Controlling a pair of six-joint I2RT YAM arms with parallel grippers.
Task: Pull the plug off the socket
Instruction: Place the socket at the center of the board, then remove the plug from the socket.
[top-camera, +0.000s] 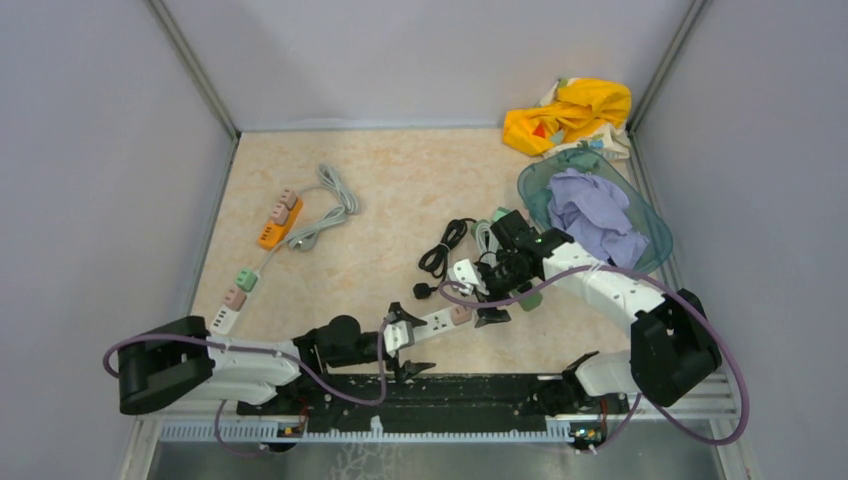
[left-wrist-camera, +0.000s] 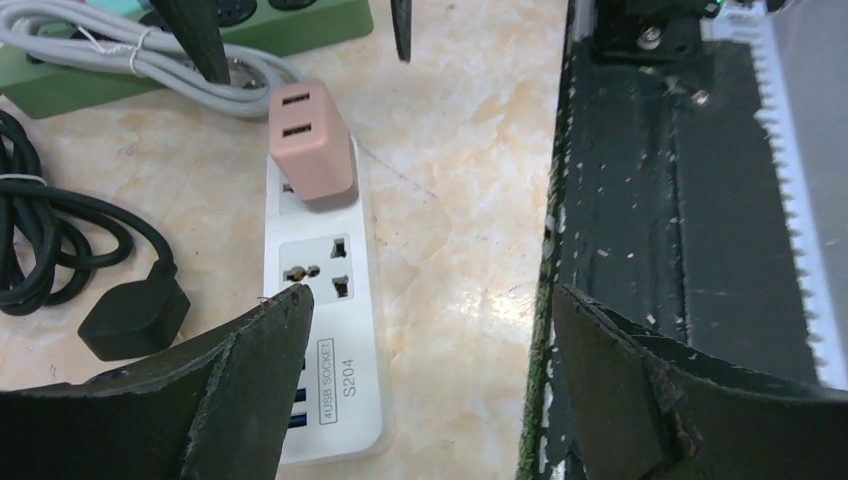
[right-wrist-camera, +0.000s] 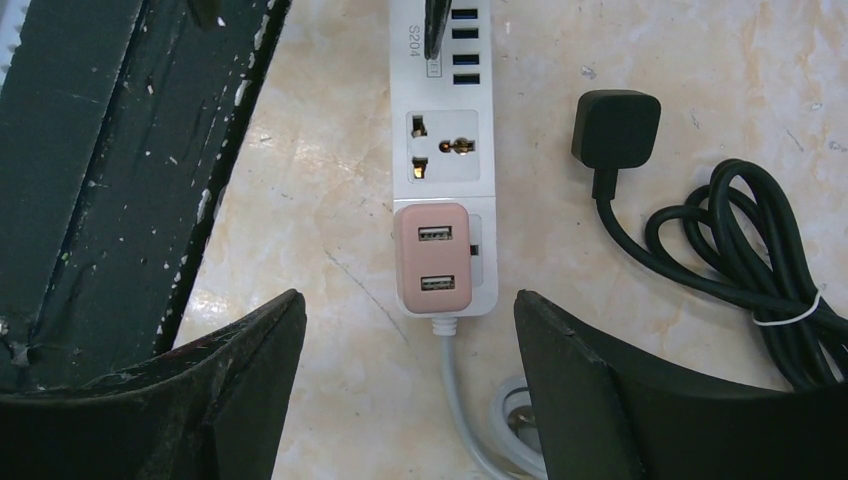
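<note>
Pink plug (right-wrist-camera: 433, 260) is pictured still seated in white socket strip (right-wrist-camera: 445, 150), framed by empty, wide-open right gripper (right-wrist-camera: 405, 300); left gripper (left-wrist-camera: 430, 295) likewise gaping, empty.

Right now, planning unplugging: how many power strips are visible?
4: orange strip, back left; white strip, left edge; S204 strip, centre; green strip under right arm; others possibly hidden.

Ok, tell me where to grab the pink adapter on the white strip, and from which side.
Grip the pink adapter across its two long side faces, coming straight down from above. It stands proud of the white strip, so those flat sides are exposed, and the open right gripper lines up across that width.
</note>
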